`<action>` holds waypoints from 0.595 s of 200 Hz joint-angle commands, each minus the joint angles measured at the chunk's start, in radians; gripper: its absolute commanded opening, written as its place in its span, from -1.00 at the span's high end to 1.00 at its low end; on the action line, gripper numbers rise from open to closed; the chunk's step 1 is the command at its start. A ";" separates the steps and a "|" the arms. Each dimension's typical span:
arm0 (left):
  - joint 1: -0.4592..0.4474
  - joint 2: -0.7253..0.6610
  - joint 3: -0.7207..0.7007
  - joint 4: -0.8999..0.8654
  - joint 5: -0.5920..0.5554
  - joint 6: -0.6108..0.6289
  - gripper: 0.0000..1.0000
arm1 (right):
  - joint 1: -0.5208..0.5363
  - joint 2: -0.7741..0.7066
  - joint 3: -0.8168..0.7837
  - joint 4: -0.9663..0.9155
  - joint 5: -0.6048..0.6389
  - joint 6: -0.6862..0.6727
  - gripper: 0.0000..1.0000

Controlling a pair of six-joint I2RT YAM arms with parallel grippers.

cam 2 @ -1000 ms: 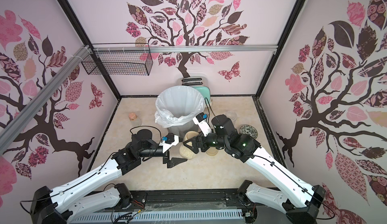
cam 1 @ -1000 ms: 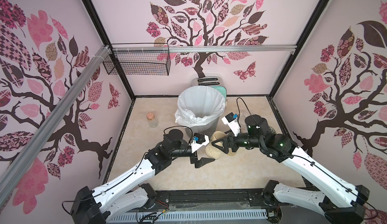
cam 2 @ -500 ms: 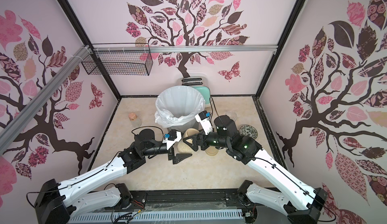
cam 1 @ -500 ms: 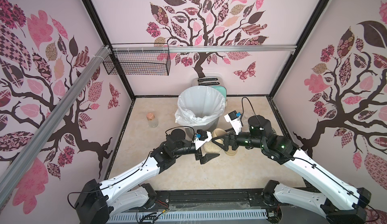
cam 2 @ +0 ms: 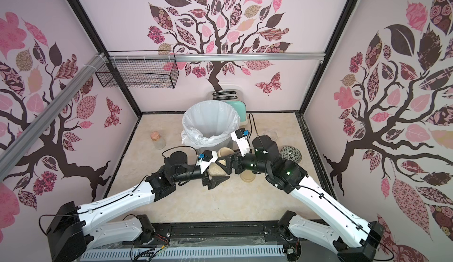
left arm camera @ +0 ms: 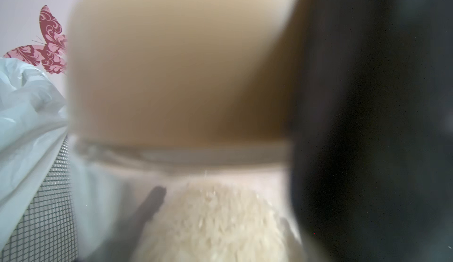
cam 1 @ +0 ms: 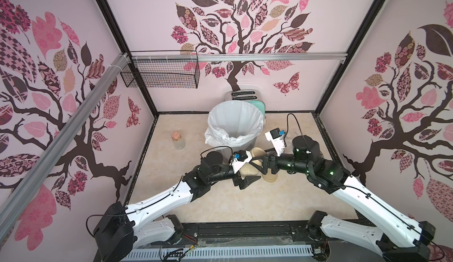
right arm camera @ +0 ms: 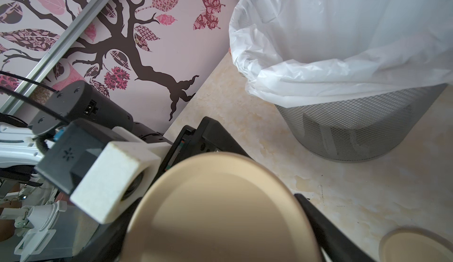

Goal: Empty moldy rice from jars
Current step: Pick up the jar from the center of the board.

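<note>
One of the jars point(cam 1: 249, 170), clear glass with a beige lid point(right arm camera: 220, 211), hangs tilted just in front of the bin. The moldy rice point(left arm camera: 215, 224) is a pale heap inside it. My right gripper point(cam 1: 261, 158) is shut on the lid, with a black finger point(right arm camera: 318, 226) against its rim on each side. My left gripper point(cam 1: 252, 174) straddles the glass body, and its lower finger point(cam 2: 217, 181) lies along the jar. The wrist camera hides the upper finger, so the grip is unclear.
A mesh bin with a white liner point(cam 1: 235, 126) stands right behind the jar. A loose beige lid point(cam 1: 269, 178) lies under my right wrist. A cork-stoppered flask point(cam 1: 178, 140) stands at the left, a dark patterned bowl point(cam 2: 290, 154) at the right. A wire basket point(cam 1: 159, 73) hangs on the back wall.
My left arm has swung right and brought its jaws round the jar's glass body. The right gripper kept hold of the lid and shifted slightly toward the bin.
</note>
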 commanded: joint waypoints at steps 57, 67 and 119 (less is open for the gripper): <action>0.006 -0.001 0.030 0.022 -0.047 -0.026 -0.61 | 0.008 -0.030 -0.020 0.084 -0.057 0.000 -0.51; 0.006 -0.010 0.025 0.022 -0.043 -0.028 -0.59 | 0.008 -0.032 -0.017 0.078 -0.049 -0.004 -0.62; 0.007 -0.059 -0.014 0.021 -0.066 -0.037 -0.54 | 0.009 -0.023 -0.003 0.052 -0.033 -0.020 -0.99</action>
